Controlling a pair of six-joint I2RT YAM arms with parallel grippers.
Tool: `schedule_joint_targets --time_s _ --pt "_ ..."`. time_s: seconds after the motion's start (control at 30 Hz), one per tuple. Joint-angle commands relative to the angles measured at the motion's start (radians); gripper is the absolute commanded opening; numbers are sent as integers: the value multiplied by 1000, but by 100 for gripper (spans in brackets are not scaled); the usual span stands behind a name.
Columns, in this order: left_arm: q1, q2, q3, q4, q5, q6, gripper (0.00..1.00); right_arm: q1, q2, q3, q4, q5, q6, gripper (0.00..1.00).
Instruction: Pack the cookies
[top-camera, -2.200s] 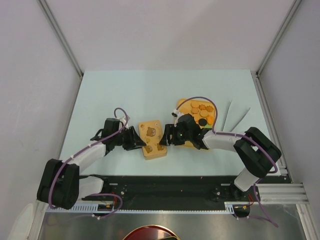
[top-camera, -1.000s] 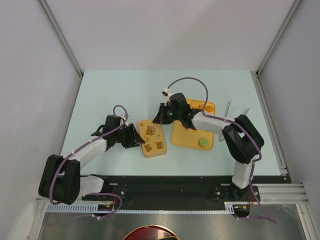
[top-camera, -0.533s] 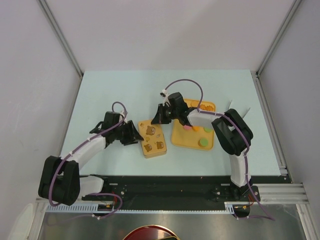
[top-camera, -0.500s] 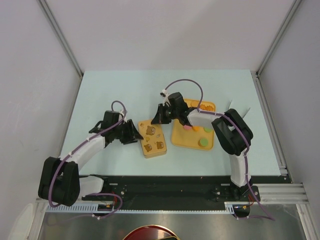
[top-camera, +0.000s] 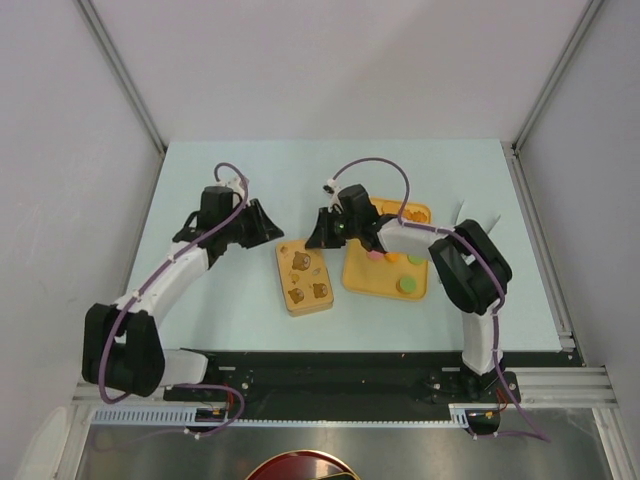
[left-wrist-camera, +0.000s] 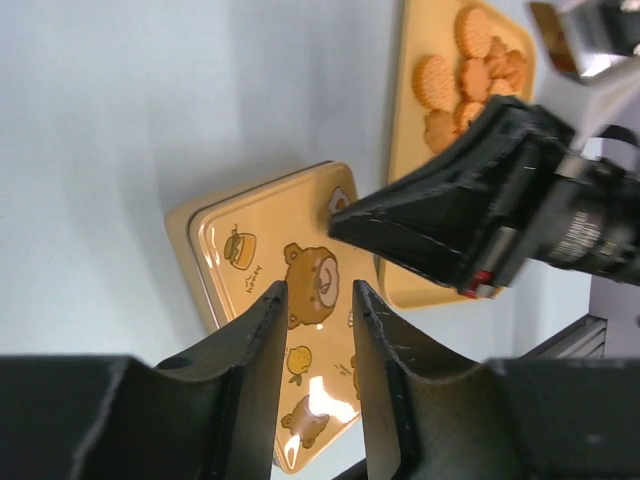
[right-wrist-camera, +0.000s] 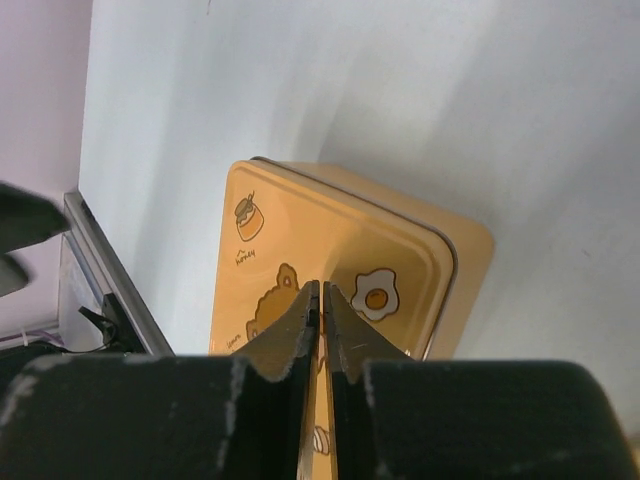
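Hanging over the far right corner of the lid (top-camera: 303, 279), the right claw (right-wrist-camera: 320, 290) had its two fingers pressed together, tip against tip, with nothing between them. Whether the tips touched the lid, I could not tell.

The lid was orange and rectangular, with small bear pictures printed on it. It lay flat on its box on the pale table (top-camera: 300, 180), with its printed side up.

The left claw (left-wrist-camera: 317, 292) was to the left of the lid and apart from it, pointing towards it. Its fingers stood a little apart, with a narrow gap between them, and it held nothing.

The cookies (left-wrist-camera: 436, 80) lay in an orange tray (top-camera: 370, 283) just to the right of the lid. Brown round ones were heaped at the far end of the tray, partly hidden under the right arm in the top view. Nearer to the arms, one pink, one orange and one green lay in a row, and one more green lay alone close to the near edge. No cookie was in either claw.
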Motion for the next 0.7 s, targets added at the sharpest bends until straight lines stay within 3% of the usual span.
schedule_joint_targets --time_s 0.0,0.43,0.67 --pt "-11 51 0 47 -3 27 35 -4 -131 -25 -40 38 -17 9" --pt "-49 234 -44 84 -12 31 32 13 -404 -123 -80 106 -17 11" --pt "-47 133 2 44 -29 51 35 14 -493 -145 -130 152 -40 15"
